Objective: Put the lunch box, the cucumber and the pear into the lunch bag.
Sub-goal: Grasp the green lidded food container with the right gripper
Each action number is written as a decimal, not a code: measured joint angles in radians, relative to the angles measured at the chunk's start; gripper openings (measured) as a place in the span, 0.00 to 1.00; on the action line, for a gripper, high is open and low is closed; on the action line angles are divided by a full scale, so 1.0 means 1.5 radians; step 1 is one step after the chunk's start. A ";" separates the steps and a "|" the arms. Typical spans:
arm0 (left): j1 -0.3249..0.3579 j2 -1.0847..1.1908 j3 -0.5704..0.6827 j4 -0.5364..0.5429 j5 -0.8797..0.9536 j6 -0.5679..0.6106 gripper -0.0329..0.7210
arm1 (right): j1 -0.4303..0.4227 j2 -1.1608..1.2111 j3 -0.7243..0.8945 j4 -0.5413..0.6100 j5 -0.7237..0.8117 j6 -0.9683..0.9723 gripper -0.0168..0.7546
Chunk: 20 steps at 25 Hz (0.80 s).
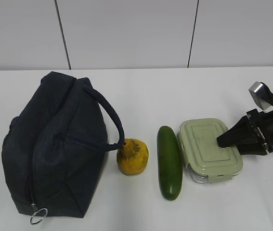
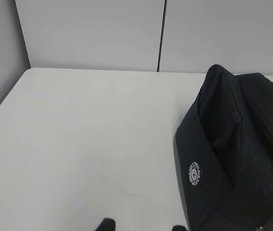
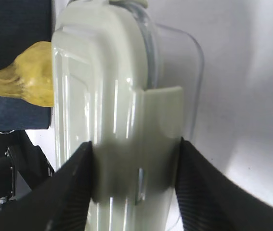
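The dark navy lunch bag [image 1: 54, 144] lies zipped at the left and also shows in the left wrist view [image 2: 237, 144]. The yellow pear [image 1: 132, 156] stands beside its handle, and the dark green cucumber [image 1: 170, 161] lies right of the pear. The lunch box [image 1: 206, 144], with a sage-green lid, sits on the table right of the cucumber. My right gripper [image 1: 221, 141] reaches in from the right. In the right wrist view it [image 3: 134, 144] is closed on the right end of the lunch box [image 3: 112, 72], with the pear [image 3: 23, 82] behind. My left gripper [image 2: 143, 225] is open and empty over bare table left of the bag.
The white table [image 1: 184, 91] runs back to a pale panelled wall. The bag's metal ring pull [image 1: 38, 216] lies near the front edge. The bag's loop handle [image 1: 110, 120] arches toward the pear.
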 joint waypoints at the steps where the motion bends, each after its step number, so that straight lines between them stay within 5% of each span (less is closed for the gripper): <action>1: 0.000 0.000 0.000 0.000 0.000 0.000 0.35 | 0.000 0.000 0.000 0.000 0.000 0.001 0.52; 7: 0.000 0.000 0.000 -0.013 0.000 0.000 0.35 | 0.000 0.000 0.000 0.000 0.000 0.005 0.52; 20: 0.000 0.224 -0.009 -0.235 -0.115 0.070 0.36 | 0.000 0.000 0.000 0.000 0.000 0.009 0.51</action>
